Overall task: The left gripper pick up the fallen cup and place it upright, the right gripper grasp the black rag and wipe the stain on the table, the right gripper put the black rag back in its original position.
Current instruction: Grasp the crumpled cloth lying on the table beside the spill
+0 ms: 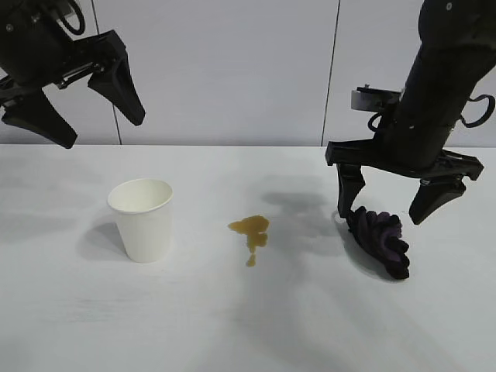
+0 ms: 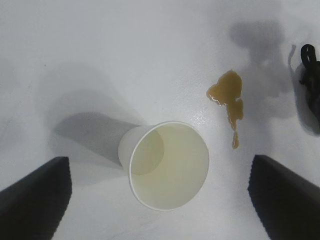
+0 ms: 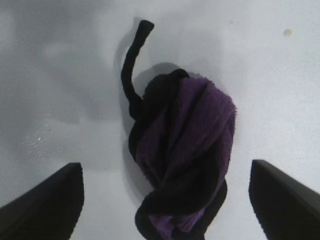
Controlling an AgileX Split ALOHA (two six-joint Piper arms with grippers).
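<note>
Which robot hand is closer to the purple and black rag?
The right hand. It hangs open just above the purple and black rag. The left hand is far off, raised above the cup.

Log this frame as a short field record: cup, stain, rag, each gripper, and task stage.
cup: upright on the table, empty
stain: unwiped, between cup and rag
purple and black rag: bunched on the table, not gripped
left gripper: raised above the cup, open, holding nothing
right gripper: lowered, open fingers straddling the rag
stage: cup step done; rag grasp not yet closed
</note>
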